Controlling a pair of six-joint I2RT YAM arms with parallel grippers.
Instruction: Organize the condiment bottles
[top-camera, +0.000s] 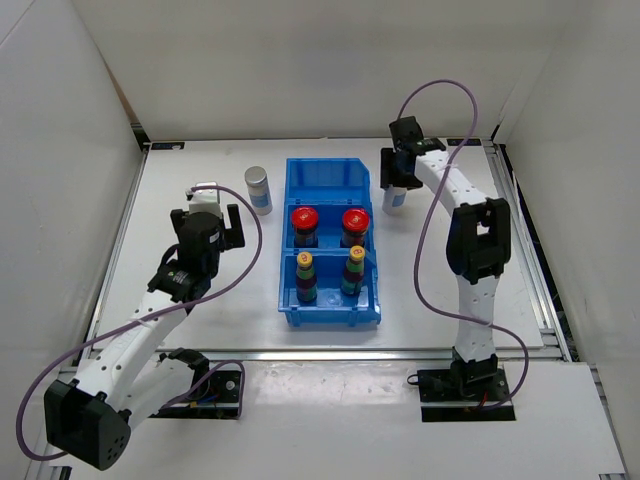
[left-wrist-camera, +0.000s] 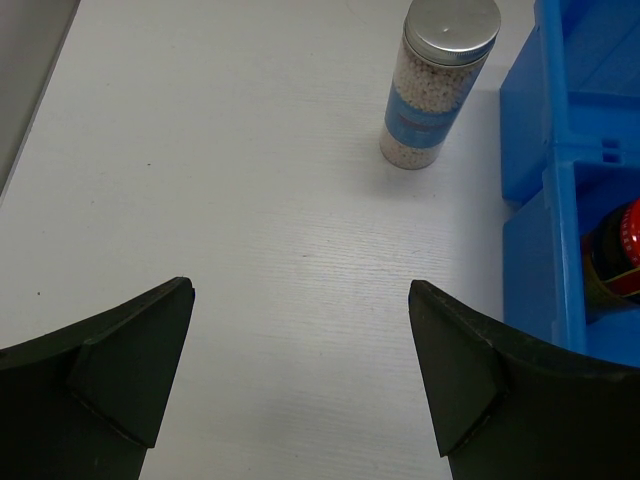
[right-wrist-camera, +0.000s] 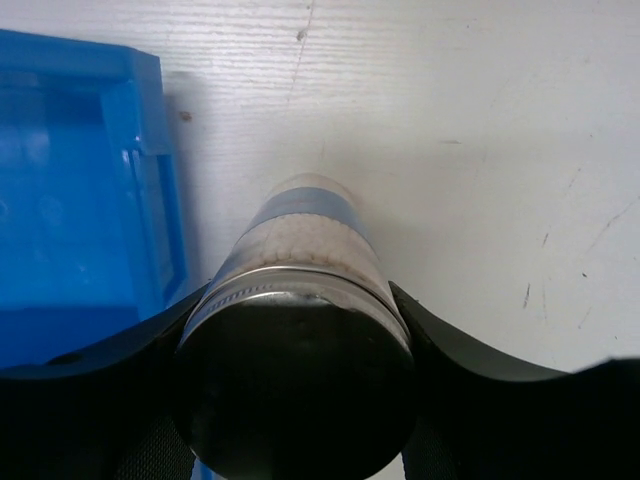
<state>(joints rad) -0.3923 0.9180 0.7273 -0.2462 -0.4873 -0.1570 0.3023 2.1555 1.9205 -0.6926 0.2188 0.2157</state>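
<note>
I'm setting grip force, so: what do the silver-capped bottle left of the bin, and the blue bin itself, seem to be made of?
The silver-capped bottle has a clear, smooth wall, glass or hard plastic, I can't tell which; white beads show through it. Its cap looks like brushed metal with a dull grey sheen. The blue bin looks like glossy moulded plastic, with soft highlights and moulded-in ribs.

Left pincer (left-wrist-camera: 300, 300) spread wide, right arm (top-camera: 478, 245) outstretched, right pincer (right-wrist-camera: 297, 305) clamped on another silver-capped bottle (right-wrist-camera: 305, 225)
</note>
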